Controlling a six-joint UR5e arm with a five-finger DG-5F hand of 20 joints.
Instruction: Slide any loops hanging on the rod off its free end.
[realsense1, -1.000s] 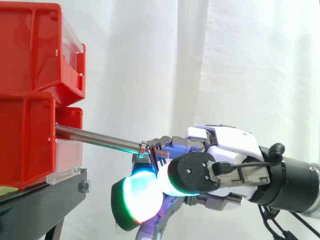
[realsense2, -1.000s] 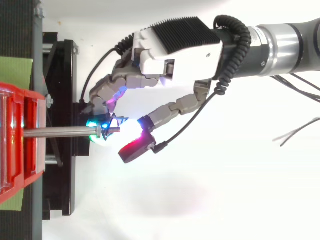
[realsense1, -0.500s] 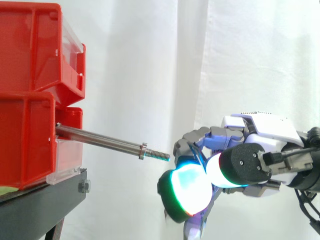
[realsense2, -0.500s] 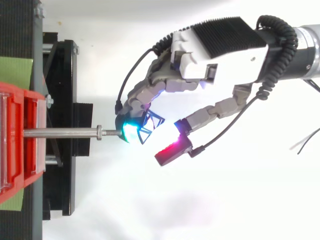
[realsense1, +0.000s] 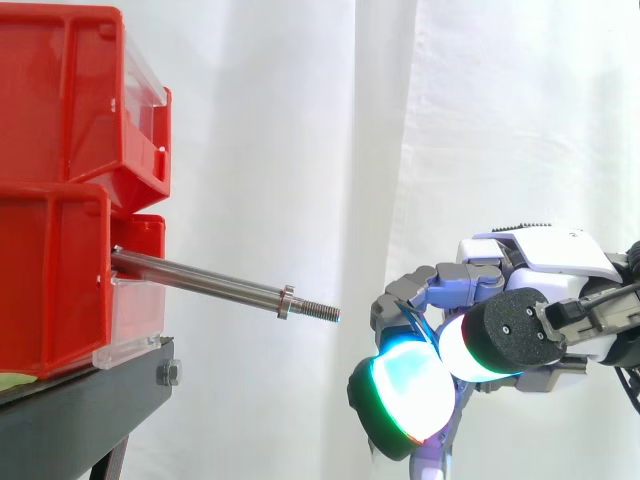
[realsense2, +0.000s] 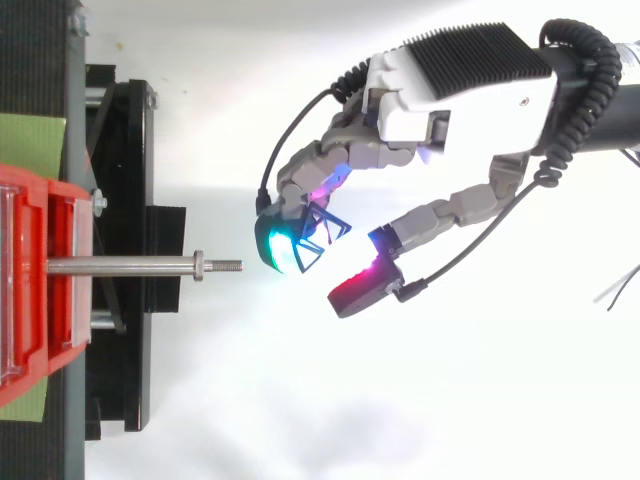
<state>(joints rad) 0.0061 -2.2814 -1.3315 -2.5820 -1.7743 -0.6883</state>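
Note:
A bare steel rod (realsense1: 205, 282) juts from the red bins (realsense1: 55, 290) toward the right and ends in a threaded tip (realsense2: 228, 266). Nothing hangs on it. My hand (realsense2: 455, 95) hovers to the right of the tip, a short gap away. Its curled fingers pinch a black wire loop (realsense2: 312, 238) against a cyan-green glowing fingertip (realsense2: 280, 248). The thumb, glowing red (realsense2: 358, 290), stands apart below the loop. In the side view the hand (realsense1: 535, 290) sits lower than the rod's tip, and its fingertips (realsense1: 410, 395) glow green and white.
The stacked red bins stand on a black stand (realsense2: 130, 250) at the left. A white curtain (realsense1: 450, 120) hangs behind. Open white space lies to the right of and below the rod's free end.
The hand drew back to the right, sliding the black loop off the rod's threaded end. The rod is now bare, and the hand has moved further away.

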